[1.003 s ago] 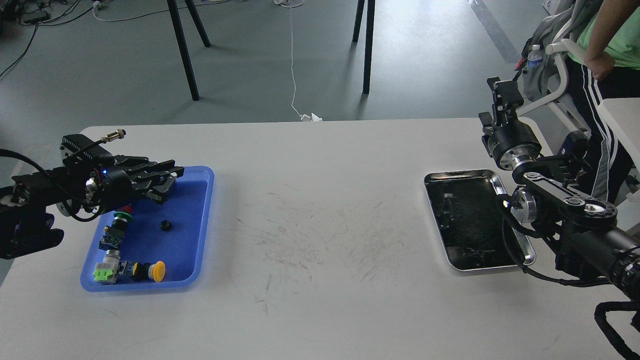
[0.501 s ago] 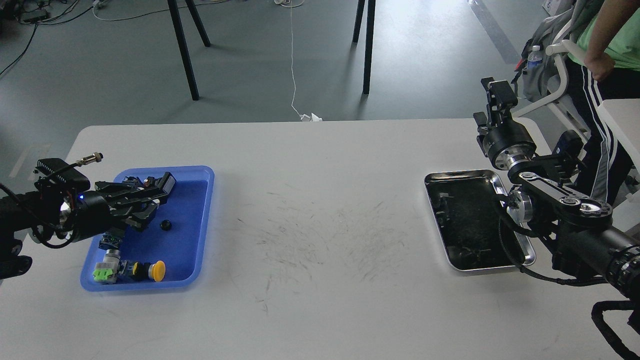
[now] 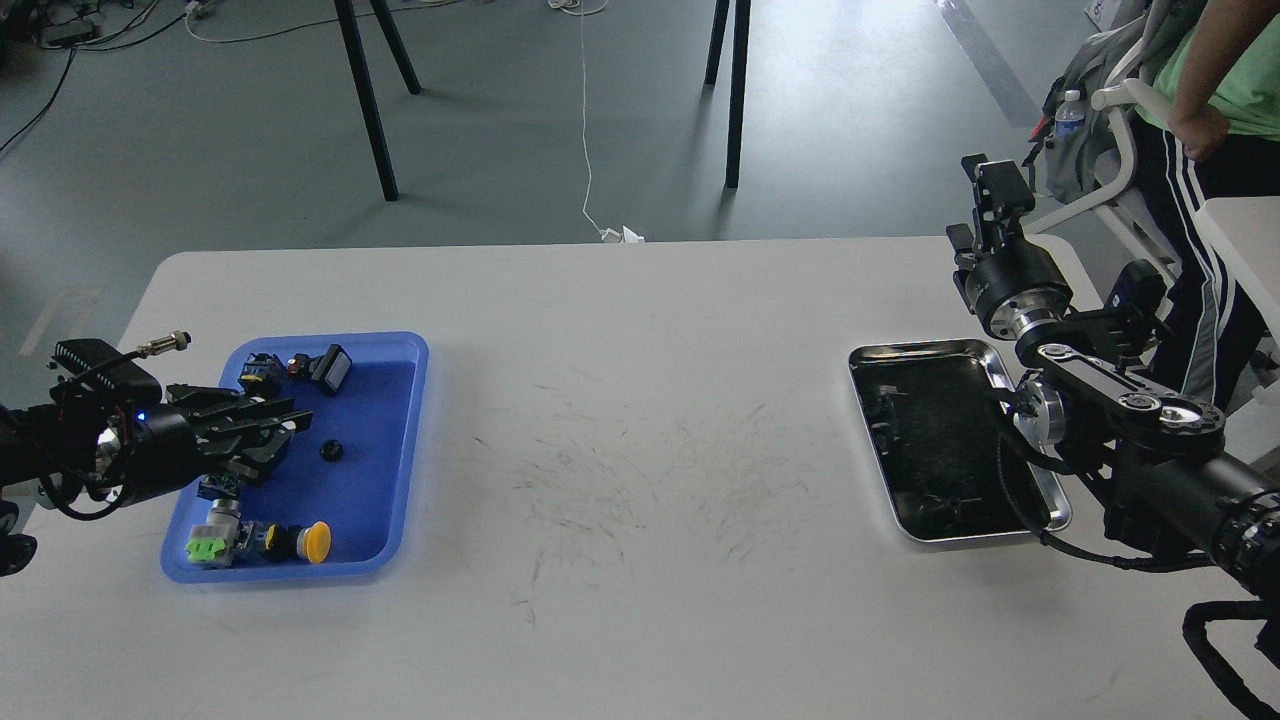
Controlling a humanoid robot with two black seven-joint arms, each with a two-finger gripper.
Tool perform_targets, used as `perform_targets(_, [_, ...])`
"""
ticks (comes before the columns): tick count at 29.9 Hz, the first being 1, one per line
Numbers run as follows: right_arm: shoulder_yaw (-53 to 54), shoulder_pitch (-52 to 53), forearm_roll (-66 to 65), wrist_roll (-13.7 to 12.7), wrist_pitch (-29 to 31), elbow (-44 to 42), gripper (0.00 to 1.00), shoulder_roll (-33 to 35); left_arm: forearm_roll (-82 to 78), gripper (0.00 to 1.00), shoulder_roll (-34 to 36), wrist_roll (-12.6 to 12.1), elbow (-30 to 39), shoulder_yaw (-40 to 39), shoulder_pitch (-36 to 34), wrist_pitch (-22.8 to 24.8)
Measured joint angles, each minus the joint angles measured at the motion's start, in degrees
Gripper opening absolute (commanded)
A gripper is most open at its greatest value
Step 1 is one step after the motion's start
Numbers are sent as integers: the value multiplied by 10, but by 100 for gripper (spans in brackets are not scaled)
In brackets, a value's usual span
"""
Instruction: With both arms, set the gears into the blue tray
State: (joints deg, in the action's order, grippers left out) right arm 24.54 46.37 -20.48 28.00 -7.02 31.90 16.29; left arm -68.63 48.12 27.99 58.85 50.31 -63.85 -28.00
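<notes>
One small black gear lies on the floor of the blue tray, near its middle. My left gripper hovers low over the tray's left side, just left of the gear and apart from it. Its fingers are nearly closed, with nothing between them. My right gripper is raised above the table's far right edge, beyond the metal tray. It is dark and seen side-on, with its fingers wide open.
Push-button switches share the blue tray: a yellow-capped one and a green one at the front, dark ones at the back. A shiny metal tray with black lining sits at right. A person stands beyond the right edge.
My left arm has drawn back to the left and down across the blue tray, uncovering the switches at the tray's back. The gear has stayed put. The right gripper shifted slightly, then held still.
</notes>
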Motion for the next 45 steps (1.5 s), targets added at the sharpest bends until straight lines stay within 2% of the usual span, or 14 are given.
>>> perform_targets(19, [-6,1,0,0,1,-16,93,-12,-14,22,15,0,54,5,5,0])
perform_targets(41, [-8,0,0,0,1,-16,93,-13,-15,25,18,0,75,6,0,0])
perform_targets(45, [-8,0,0,0,1,-16,93,-13,-14,31,15,0,75,6,0,0])
